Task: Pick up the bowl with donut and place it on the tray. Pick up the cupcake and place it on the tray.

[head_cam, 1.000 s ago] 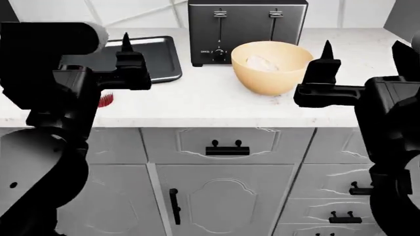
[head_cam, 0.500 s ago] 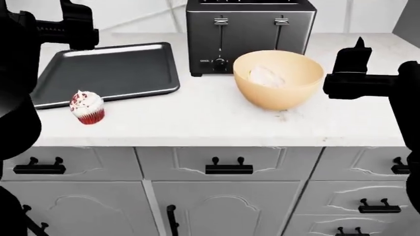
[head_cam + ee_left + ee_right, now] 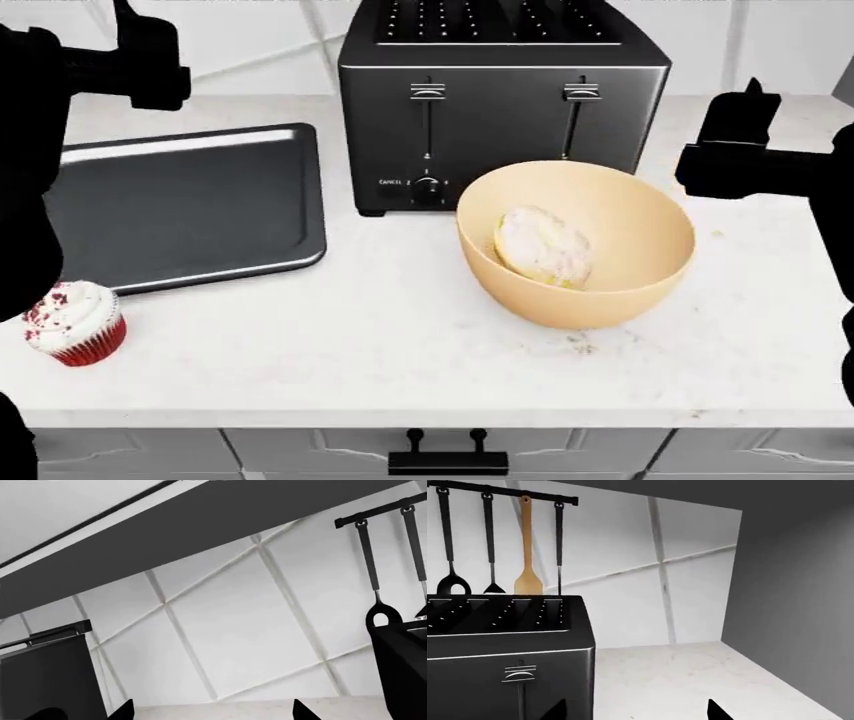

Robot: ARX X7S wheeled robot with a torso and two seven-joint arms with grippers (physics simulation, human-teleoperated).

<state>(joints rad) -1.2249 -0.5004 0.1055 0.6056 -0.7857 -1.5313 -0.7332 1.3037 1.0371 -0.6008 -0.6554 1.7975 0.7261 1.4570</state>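
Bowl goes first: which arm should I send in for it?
Right, probably. The right gripper hangs just beyond the bowl on its own side, while the left gripper sits across the tray, farther off.

A chunky black four-slot toaster (image 3: 501,105) is parked at the back of the white marble-look counter (image 3: 360,340). White cabinet fronts with black handles (image 3: 447,462) can just be spotted below. On the diamond-tiled wall, a rail of hanging utensils (image 3: 494,545) is seen, one wooden spatula (image 3: 527,555) included.
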